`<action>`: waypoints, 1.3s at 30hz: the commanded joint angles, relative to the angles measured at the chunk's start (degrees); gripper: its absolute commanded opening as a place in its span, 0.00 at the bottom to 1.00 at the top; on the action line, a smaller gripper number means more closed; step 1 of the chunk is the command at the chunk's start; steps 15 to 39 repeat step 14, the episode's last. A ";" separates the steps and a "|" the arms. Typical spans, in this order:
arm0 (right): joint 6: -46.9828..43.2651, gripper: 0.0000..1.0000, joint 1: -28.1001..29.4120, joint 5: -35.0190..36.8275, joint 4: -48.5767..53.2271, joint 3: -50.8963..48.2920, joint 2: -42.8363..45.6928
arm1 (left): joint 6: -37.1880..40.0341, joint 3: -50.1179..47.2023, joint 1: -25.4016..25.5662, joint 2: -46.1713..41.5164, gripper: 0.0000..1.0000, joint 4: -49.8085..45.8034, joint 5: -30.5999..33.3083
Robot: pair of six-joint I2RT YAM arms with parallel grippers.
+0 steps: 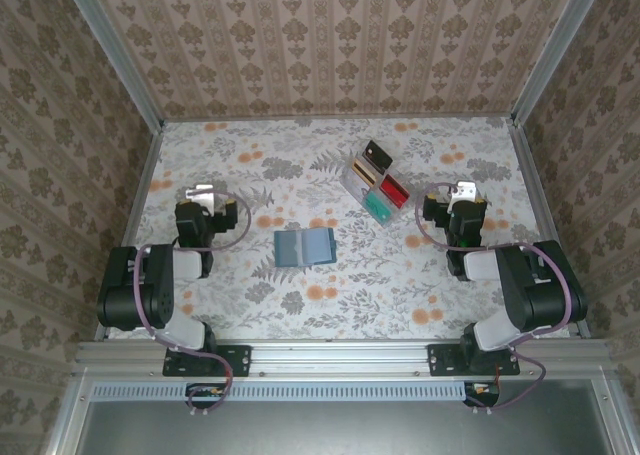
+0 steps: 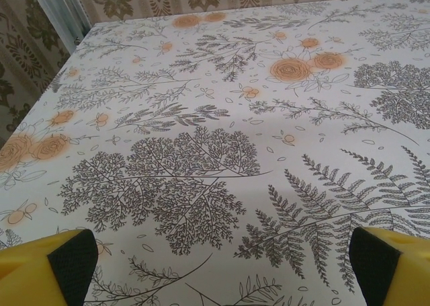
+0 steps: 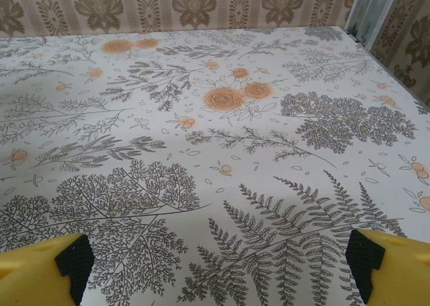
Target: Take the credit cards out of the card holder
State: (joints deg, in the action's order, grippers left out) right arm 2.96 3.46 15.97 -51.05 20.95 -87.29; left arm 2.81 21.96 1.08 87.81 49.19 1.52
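The card holder [image 1: 305, 246], a small flat teal-blue wallet, lies on the flowered table a little in front of its middle. The credit cards are in the clear tray. My left gripper [image 1: 203, 193] hovers to the left of the holder and well apart from it. My right gripper [image 1: 462, 191] is further off to its right. In the left wrist view the left gripper [image 2: 222, 269] is open, its yellow fingers [image 2: 40, 265] at the bottom corners with bare tablecloth between them. The right gripper [image 3: 218, 269] is likewise open over bare cloth, its black pads [image 3: 366, 255] wide apart.
A clear compartment tray [image 1: 378, 183] with black, yellow, red and teal contents stands behind and to the right of the holder. Patterned walls with metal posts [image 1: 120, 65] enclose the table on three sides. Both arm bases sit on the near rail [image 1: 340, 358].
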 commanded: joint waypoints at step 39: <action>0.42 1.00 -0.24 -0.88 -0.77 0.91 -0.26 | 0.36 1.73 -0.21 0.43 1.00 -0.97 -1.43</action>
